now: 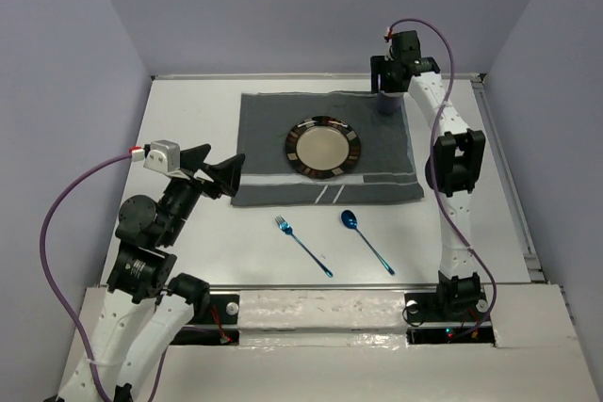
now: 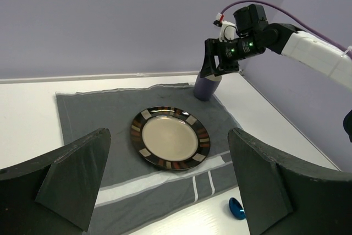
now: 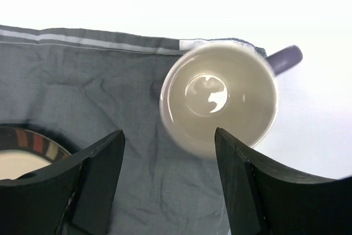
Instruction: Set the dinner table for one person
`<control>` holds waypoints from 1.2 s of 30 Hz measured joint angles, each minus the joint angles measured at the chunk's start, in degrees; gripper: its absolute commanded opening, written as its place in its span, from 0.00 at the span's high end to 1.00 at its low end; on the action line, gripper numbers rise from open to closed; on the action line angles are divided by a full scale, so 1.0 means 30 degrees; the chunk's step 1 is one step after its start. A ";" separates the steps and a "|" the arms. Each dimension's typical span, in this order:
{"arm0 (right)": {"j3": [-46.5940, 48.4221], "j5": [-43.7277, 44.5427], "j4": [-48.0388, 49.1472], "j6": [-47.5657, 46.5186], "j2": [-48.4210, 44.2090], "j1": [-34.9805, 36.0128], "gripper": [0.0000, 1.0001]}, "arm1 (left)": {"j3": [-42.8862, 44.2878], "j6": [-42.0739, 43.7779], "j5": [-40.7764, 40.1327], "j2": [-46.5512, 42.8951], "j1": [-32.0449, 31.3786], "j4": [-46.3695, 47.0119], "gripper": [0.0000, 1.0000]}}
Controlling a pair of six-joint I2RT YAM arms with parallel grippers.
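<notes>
The dinner table (image 1: pixel 188 120) is a white top with a grey striped placemat (image 1: pixel 264 148) on it. A plate (image 1: pixel 323 148) with a dark patterned rim lies in the middle of the mat. At the mat's far right corner stands an upright purple mug (image 3: pixel 220 97), white inside, its handle (image 3: pixel 286 59) pointing right. My right gripper (image 3: pixel 168 163) hangs open just above the mug, holding nothing. A blue fork (image 1: pixel 301 245) and blue spoon (image 1: pixel 366 240) lie on the table near the mat's front edge. My left gripper (image 1: pixel 221 174) is open and empty left of the mat.
From the left wrist I see the plate (image 2: pixel 170 137), the mug (image 2: pixel 208 85) under the right gripper (image 2: pixel 223 61), and the spoon's bowl (image 2: pixel 236 208). Lilac walls close in the table at the back and on both sides.
</notes>
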 measured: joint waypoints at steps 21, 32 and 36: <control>-1.8105 -0.1792 0.7541 0.3453 -1.4957 0.5617 0.43 | 0.0000 0.0000 -0.0036 0.0058 0.0321 -0.0007 0.01; -2.7022 0.1239 0.9012 0.6688 -1.6101 1.6881 0.48 | 0.0000 0.0007 -0.0204 0.0058 0.0372 -0.0007 0.01; -2.7525 0.2149 0.9020 0.7715 -1.6065 1.7937 0.48 | 0.0000 0.0000 -0.0248 0.0066 0.0393 0.0000 0.01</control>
